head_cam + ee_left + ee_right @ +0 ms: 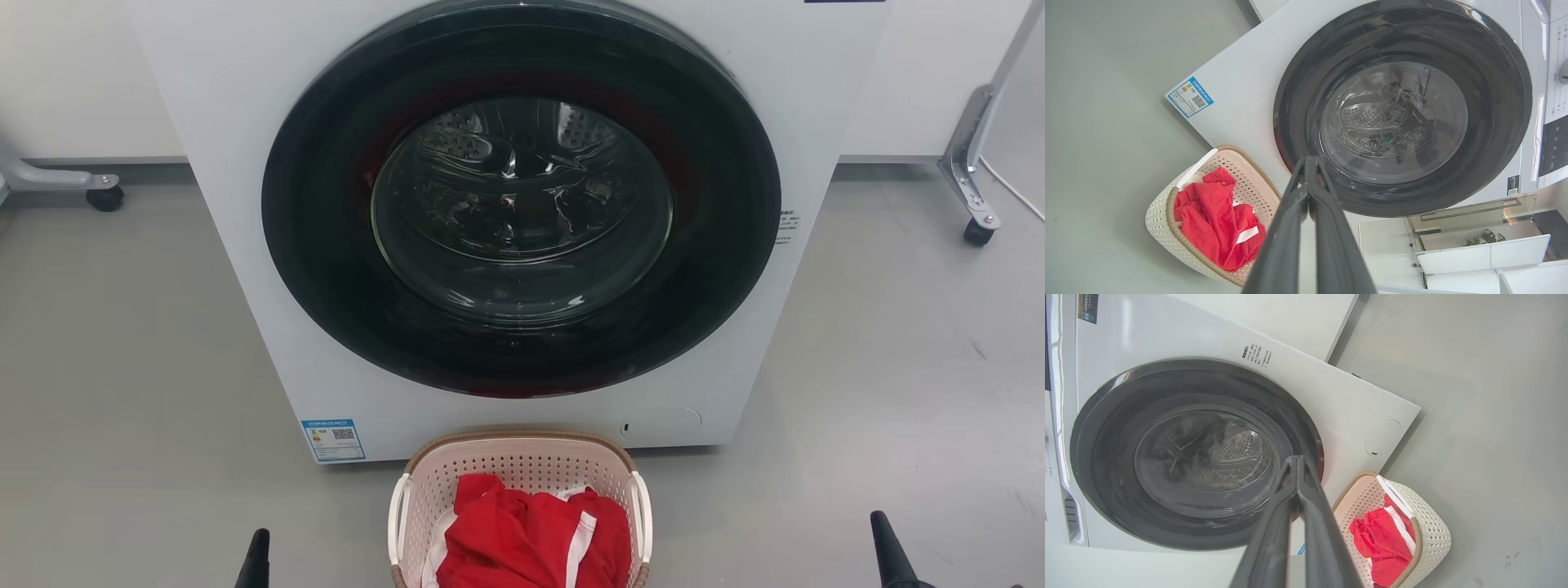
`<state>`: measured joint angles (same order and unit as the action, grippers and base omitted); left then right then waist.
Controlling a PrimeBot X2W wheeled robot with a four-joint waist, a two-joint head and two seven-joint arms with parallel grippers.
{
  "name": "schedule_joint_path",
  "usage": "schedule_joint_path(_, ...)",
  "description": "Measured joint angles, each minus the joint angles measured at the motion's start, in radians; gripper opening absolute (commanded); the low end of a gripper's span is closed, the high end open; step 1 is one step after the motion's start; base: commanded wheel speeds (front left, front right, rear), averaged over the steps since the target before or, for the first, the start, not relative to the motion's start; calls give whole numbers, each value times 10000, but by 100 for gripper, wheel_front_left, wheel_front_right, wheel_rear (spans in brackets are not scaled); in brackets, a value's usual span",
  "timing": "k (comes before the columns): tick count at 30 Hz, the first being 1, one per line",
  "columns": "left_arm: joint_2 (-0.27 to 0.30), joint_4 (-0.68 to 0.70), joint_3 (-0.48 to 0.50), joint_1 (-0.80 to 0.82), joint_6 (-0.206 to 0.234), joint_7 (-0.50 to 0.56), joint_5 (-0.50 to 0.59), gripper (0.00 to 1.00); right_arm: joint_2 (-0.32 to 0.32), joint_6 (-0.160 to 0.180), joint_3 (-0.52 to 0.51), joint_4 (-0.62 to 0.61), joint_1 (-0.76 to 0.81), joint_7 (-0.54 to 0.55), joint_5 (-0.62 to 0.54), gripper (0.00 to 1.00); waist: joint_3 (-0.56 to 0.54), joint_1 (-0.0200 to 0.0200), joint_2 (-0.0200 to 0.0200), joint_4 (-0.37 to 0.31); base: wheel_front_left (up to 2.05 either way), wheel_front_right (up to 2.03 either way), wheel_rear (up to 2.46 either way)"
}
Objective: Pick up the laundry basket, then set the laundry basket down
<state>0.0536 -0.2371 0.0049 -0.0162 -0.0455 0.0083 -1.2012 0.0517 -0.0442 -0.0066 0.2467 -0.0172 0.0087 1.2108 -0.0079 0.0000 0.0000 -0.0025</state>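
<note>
- the laundry basket stands on the grey floor, just in front of the bottom edge of the front-loading washing machine and below its closed round door.
- a red garment with white trim lies loosely heaped inside the basket and fills part of it.
- the left gripper has its two fingers pressed together at the tips and holds nothing. it hangs in the air, well apart from the basket, on the basket's left side.
- the right gripper is likewise closed on nothing, well apart on the basket's right side.
- handling, as a judgement: the thin perforated plastic looks light and fairly stiff, though the walls may flex if squeezed. the one soft garment should add little weight. the smooth plastic could slip in narrow fingers.
- the best hold is probably the white handle on the left side and the white handle on the right side, one per gripper. both grippers would have to open first, and an even lift should keep the basket level.
</note>
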Motion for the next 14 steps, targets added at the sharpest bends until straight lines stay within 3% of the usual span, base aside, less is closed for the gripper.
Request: schedule_joint_path(14,-50,-240,384,386,-351,447,-1733,0,-36,-313,-552,228,-314,443,1685,0,43,0,0,11,0,0,0)
